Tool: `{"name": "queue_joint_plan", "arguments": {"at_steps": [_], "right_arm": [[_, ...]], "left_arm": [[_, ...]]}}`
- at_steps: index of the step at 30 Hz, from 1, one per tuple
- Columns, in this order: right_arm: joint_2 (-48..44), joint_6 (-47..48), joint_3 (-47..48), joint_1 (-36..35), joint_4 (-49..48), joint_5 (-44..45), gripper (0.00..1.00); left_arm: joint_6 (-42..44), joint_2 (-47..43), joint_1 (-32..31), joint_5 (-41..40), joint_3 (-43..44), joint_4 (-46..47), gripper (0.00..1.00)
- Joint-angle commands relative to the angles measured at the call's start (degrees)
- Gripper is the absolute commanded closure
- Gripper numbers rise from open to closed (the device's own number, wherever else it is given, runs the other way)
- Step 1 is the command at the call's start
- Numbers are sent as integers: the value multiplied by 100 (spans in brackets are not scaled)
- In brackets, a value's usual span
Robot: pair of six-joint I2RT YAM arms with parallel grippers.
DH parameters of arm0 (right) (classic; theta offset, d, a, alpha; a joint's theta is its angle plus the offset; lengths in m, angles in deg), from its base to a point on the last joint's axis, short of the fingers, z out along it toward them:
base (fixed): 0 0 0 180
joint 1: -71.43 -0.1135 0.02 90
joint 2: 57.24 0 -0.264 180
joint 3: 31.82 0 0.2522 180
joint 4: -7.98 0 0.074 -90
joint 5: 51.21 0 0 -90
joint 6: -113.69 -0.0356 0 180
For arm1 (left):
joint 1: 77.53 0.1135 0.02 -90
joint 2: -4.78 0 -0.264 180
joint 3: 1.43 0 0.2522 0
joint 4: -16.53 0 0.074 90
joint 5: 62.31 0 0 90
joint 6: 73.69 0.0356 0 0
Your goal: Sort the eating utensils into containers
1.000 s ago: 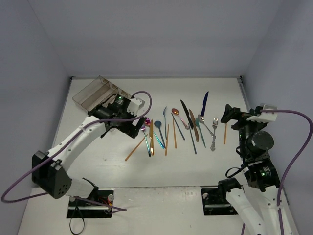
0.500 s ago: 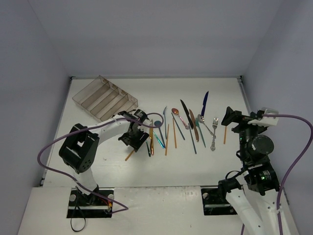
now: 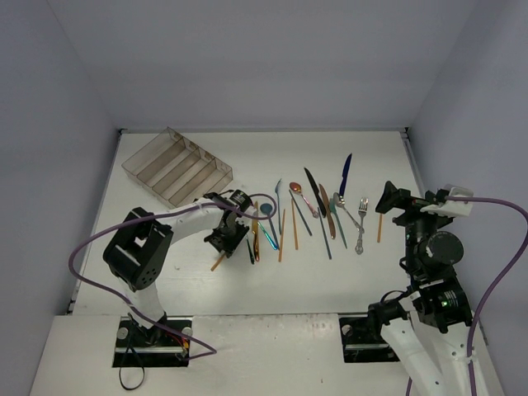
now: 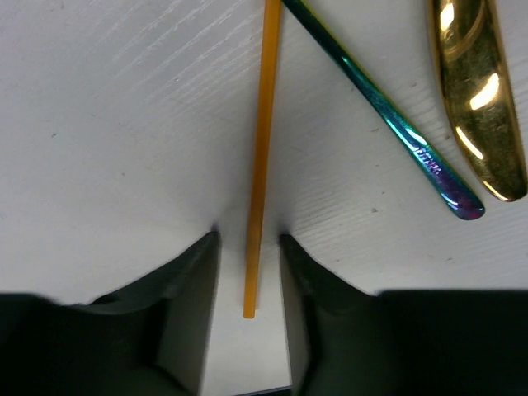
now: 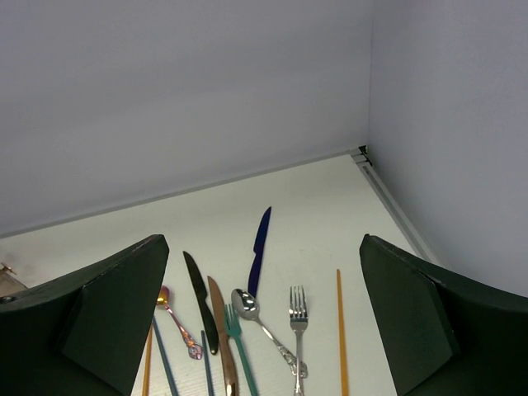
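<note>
- An orange chopstick [image 4: 260, 148] is lying left of the bench's middle, at the left end of the utensil row, well apart from the clear tray [image 3: 146, 151] in the far-left corner.
- The left gripper [image 4: 249, 247] is straddling the chopstick's end, fingers parted and gripping nothing. A pickup seems to be starting, and closing squarely on the thin stick likely comes next.
- A second ago this arm was hovering above the chopstick.
- The right gripper [image 5: 264, 318] is idling, spread wide, near the right edge.
</note>
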Motion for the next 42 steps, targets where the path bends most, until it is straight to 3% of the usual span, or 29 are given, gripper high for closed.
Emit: {"name": "queue_joint_plan", "arguments": {"at_steps": [1,5,8,20,28,33,37,42], "right_arm": [[-43,18,-29,-26,-372,207,0],[-102,22,-66,-26,-359,306,0],[-105,13,-73,-26,-364,309,0],[-72,-29,-44,-26,-366,288,0],[-46,-50,-53,-19,-368,273,0],[-6,-59,-16,-26,-359,214,0],[16,-74,29,-26,-359,174,0],[75,-59,114,-19,-359,89,0]], "left_arm": [[-229,171,-54,-155,-233,325,75],[-342,109,-53,-159,-378,294,95],[-509,30,-44,-108,-490,269,100],[-1076,173,217,-34,-717,-299,100],[-1252,-730,583,-284,-744,-321,100],[-916,-1652,585,-421,-176,-671,100],[-339,-2038,678,-991,701,-1202,100],[533,-2049,1373,-1513,1617,-1217,100]]}}
